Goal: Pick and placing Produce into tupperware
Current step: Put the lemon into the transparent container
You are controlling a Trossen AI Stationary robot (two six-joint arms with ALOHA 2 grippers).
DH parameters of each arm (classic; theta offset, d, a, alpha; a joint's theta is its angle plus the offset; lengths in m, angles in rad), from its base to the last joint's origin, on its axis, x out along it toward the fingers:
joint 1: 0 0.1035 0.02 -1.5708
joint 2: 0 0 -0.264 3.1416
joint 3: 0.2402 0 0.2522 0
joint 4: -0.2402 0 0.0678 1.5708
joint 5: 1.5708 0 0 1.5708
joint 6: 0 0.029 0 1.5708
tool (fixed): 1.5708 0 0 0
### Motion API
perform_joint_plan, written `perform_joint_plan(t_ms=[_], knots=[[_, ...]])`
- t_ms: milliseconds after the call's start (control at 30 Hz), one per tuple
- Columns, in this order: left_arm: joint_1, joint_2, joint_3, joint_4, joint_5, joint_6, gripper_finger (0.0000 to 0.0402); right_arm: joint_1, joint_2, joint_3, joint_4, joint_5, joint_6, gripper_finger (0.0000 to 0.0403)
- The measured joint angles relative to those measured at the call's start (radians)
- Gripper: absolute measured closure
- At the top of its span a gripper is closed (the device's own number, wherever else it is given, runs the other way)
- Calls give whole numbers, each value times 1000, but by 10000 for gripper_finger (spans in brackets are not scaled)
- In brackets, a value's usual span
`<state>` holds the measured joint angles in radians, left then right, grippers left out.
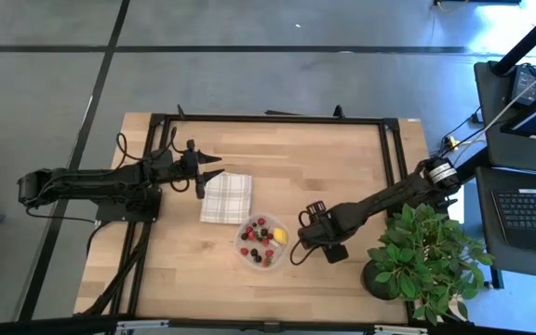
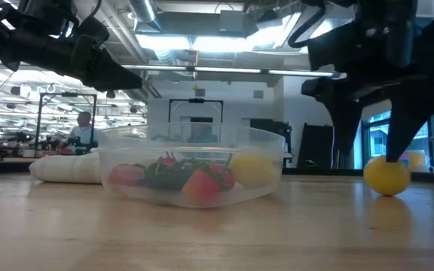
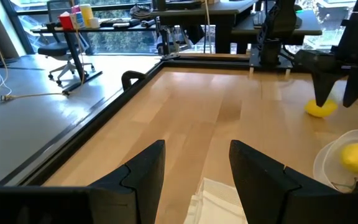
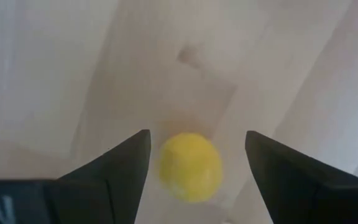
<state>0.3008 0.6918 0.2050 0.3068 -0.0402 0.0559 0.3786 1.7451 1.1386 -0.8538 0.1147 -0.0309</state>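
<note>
Lemon-like fruit [image 4: 190, 166], the one piece of produce not yet in the tupperware [image 1: 261, 243], sits alone on the bare bench [image 1: 342, 158] just to the right of that container, and that seems to be why the right arm is posed over it. The right tool [image 4: 197, 168] hangs above the yellow fruit with its two fingers spread wide, one on each side and clear of the skin; it has hold of nothing. In the low view the fruit rests on the wood beneath the dark fingers, so I judge this a descent to grasp, not a lift.

The clear tupperware stands near the middle of the bench and already holds red and dark berries [image 2: 202, 184] plus a second yellow fruit [image 2: 253, 169] against its right wall. Its closeness to the loose fruit makes the carry short.

The right arm reaches in from the bench's right edge, past the potted plant [image 1: 426, 256], elbow out and wrist bent downward. The left arm waits stretched along the left side, its tool [image 3: 194, 168] open and empty, hovering over the edge of the checked folded cloth [image 1: 226, 198] beside the container.
</note>
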Motion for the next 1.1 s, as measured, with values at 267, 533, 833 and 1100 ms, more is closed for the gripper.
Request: perform_joint_plan(t_ms=[267, 533, 833, 1100], knots=[[0, 0, 0, 0, 0, 1, 228, -8, 58, 0, -68, -2, 50, 138], [0, 0, 0, 1, 0, 0, 228, -5, 143, 3, -112, -9, 28, 138], [0, 0, 0, 1, 0, 0, 228, -5, 150, 4, -108, -6, 30, 141], [0, 0, 0, 1, 0, 0, 228, -5, 151, 2, -97, -11, 52, 193]])
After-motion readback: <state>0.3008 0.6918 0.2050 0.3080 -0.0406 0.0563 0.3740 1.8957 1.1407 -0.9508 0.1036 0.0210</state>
